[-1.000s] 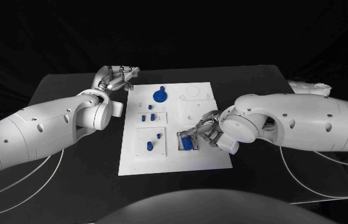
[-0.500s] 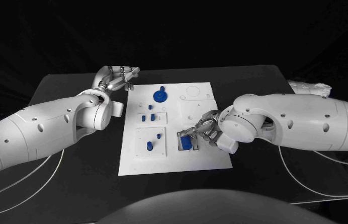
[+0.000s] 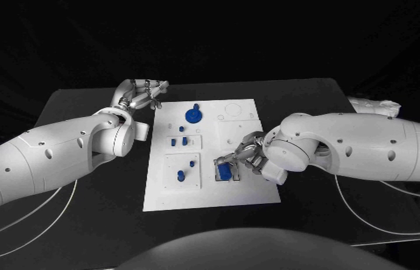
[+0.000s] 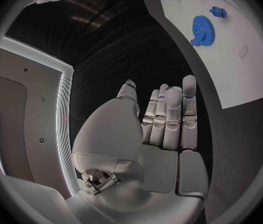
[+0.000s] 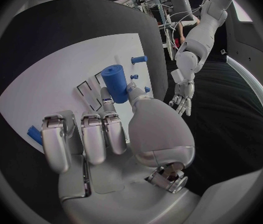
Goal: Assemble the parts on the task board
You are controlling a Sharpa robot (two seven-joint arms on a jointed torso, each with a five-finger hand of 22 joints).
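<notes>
The white task board (image 3: 210, 191) lies in the middle of the black table. My right hand (image 3: 249, 156) is over the board's right side and pinches a blue cylinder (image 3: 226, 171) above a dark rectangular recess. In the right wrist view the cylinder (image 5: 114, 83) stands upright between the thumb and a finger, over the board (image 5: 51, 94). My left hand (image 3: 138, 93) hovers open off the board's far left corner, holding nothing. In the left wrist view its fingers (image 4: 169, 114) are partly bent. A blue gear (image 3: 193, 113) sits on the far part of the board.
Small blue pegs (image 3: 179, 141) and a blue piece (image 3: 181, 175) stand in the board's left panels. A white crumpled object (image 3: 376, 106) lies at the table's right edge. Bare black table (image 3: 87, 106) surrounds the board.
My right hand has stayed almost still with the cylinder. The left hand has not moved.
</notes>
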